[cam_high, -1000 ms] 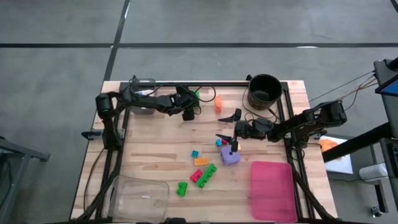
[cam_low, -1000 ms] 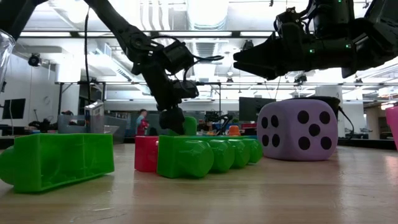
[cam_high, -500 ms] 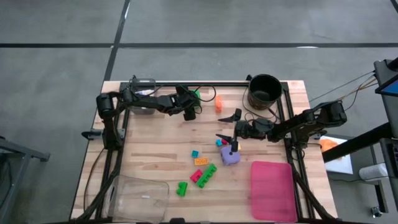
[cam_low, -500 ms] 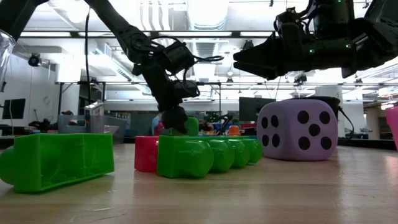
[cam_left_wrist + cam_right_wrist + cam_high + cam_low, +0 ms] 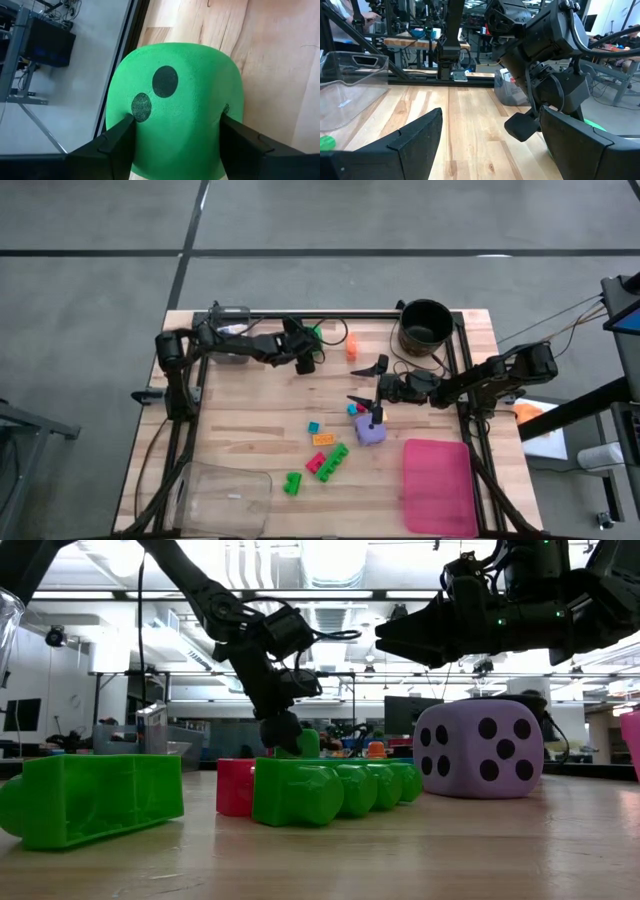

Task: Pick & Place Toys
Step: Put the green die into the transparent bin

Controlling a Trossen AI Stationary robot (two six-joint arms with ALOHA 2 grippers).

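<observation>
— Green die (image 5: 177, 112): where is it?
— At the table's far edge, clamped between the left gripper (image 5: 306, 358) fingers, probably for lifting.
— And the right gripper (image 5: 372, 383)?
— Spread wide, empty, above the purple die (image 5: 371, 430).

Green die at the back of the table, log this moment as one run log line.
left claw: shut on green die, back edge of table | right claw: open, above purple die | stage: grasp

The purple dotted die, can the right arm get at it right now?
Probably yes: the right gripper hangs open just above the purple dotted die, with nothing between them; only small bricks lie beside it.
</observation>
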